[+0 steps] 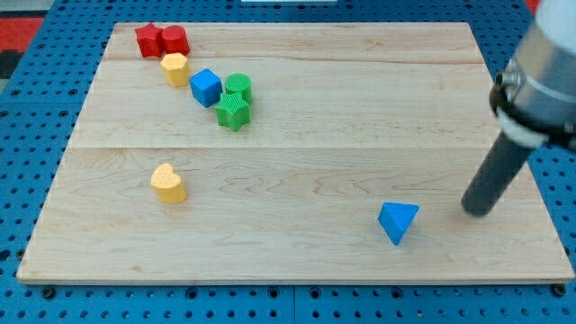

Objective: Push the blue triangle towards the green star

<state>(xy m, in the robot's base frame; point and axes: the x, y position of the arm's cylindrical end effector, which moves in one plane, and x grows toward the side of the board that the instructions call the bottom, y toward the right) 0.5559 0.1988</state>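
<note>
Tip: dark rod's lower end, my tip [480,212], is resting on the pale wooden board [297,180] near the view's right edge, w/ nothing gripped; it's a bare rod, not touching any block.
Blue triangle: small blue triangular block [397,221] is lying near the view's bottom right, just left of the tip, w/ a gap btwn them.
Green star: green star-shaped block [232,112] is sitting at upper left, touching the green cylinder block [238,87] above it.
Blue cube: blue cube block [205,87] is sitting just left of the greens.
Yellow: one yellow block [175,68] is sitting near the blue cube; a yellow heart-shaped block [168,184] is sitting alone, lower left.
Red: two red blocks [162,40] are sitting together at the view's top left.
</note>
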